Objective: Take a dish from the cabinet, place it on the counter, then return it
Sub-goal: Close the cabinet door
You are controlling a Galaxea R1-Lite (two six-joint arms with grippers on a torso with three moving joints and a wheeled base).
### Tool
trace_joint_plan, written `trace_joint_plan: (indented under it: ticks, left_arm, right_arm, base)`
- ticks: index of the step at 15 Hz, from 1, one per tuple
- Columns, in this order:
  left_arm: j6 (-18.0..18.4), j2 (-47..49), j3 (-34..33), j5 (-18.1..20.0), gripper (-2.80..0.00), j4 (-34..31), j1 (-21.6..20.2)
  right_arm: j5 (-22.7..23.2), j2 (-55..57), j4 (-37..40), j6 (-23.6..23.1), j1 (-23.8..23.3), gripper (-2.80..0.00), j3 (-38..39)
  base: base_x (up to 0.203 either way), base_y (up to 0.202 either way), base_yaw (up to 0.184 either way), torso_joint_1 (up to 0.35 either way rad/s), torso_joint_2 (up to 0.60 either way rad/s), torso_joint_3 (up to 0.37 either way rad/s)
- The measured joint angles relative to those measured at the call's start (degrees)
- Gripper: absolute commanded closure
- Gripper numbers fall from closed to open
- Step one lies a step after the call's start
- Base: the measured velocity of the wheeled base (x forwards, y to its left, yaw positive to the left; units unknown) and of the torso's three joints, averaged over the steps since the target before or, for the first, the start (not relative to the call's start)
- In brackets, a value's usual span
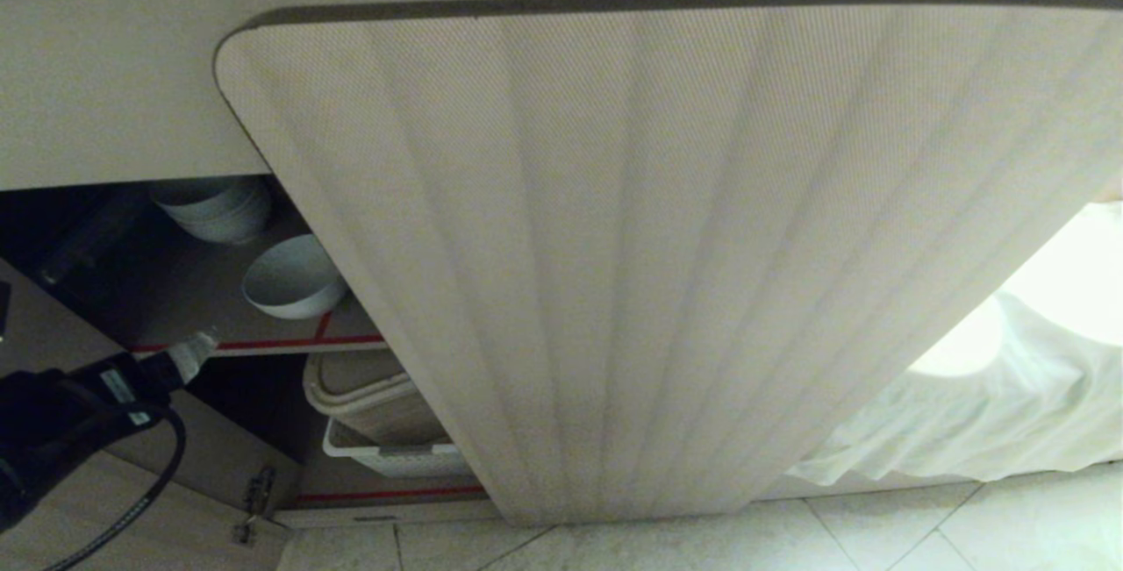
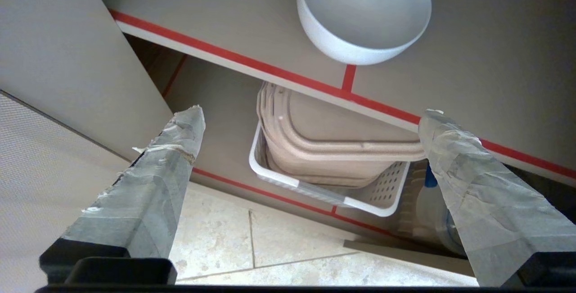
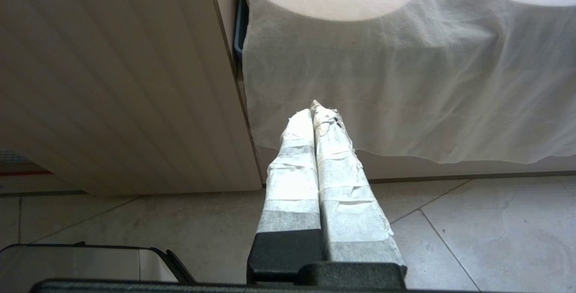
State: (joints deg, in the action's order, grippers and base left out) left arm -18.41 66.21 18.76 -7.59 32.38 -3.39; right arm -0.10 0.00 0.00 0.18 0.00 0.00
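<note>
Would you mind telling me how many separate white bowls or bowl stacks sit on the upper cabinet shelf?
2: a single bowl near the red-edged shelf front, and a nested stack of bowls farther back. The fluted door may hide more.

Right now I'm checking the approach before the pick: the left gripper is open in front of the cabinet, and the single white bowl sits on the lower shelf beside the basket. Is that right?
Not quite. The left gripper is open in front of the cabinet, but the single white bowl sits on the upper shelf, above the basket, which is on the lower shelf. The left wrist view shows this.
</note>
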Motion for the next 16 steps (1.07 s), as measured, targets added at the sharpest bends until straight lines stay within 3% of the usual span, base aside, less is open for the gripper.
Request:
trace_joint_plan:
  ticks: [16]
  left_arm:
    - [1.57, -1.61, -0.55, 0.22, 0.0, 1.26, 0.0]
  right_arm:
    - [0.0, 0.0, 0.0, 0.0, 0.0, 0.0, 0.0]
  base:
    - [0.0, 0.0, 0.0, 0.0, 0.0, 0.0]
